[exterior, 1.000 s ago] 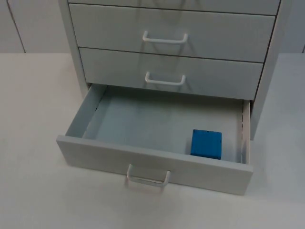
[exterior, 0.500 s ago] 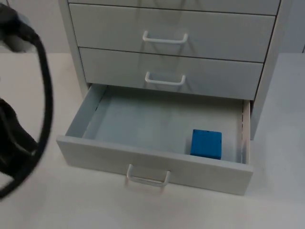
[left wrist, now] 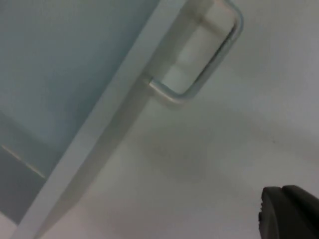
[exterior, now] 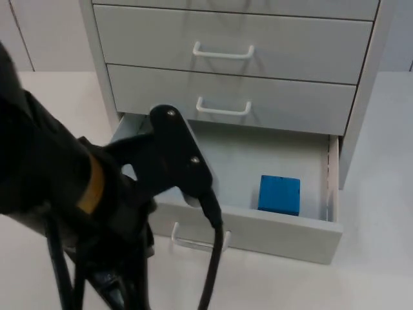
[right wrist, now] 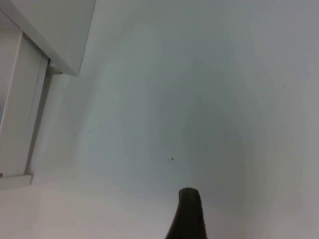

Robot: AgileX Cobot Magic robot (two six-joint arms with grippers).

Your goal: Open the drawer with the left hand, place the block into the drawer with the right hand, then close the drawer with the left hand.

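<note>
The bottom drawer (exterior: 277, 229) of the grey cabinet stands pulled out. A blue block (exterior: 279, 194) lies inside it, near its right front corner. My left arm (exterior: 64, 187) reaches in from the left, low over the drawer's left half, and hides that part. My left gripper (exterior: 116, 287) hangs over the table in front of the drawer's front panel, left of the white handle (exterior: 193, 244). The left wrist view shows that handle (left wrist: 209, 64) and the front panel's top edge from close by. My right gripper (right wrist: 188, 216) waits over bare table beside the cabinet's corner (right wrist: 60, 40).
Two shut drawers with white handles (exterior: 222, 51) (exterior: 222, 108) sit above the open one. White table top (exterior: 381, 271) runs in front of and to the right of the cabinet.
My left arm has swung in from the left edge and now covers the drawer's left half. The drawer and the blue block have not moved.
</note>
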